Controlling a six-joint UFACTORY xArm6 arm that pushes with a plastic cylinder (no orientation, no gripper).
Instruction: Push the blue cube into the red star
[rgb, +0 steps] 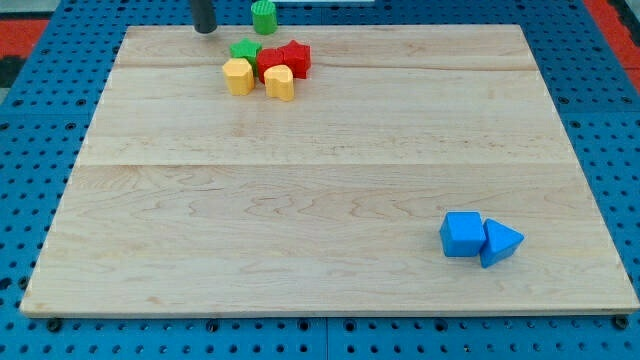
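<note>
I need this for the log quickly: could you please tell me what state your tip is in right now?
My tip: no fingers, holding nothing; at the view's top, left of the green star, far from the blue cube.

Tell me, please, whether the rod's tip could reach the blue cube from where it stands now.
Probably yes. My tip is at the view's top, left of the clustered blocks, while the blue cube sits far off at lower right. The bare board lies beyond the cluster, which stands on that diagonal.
</note>
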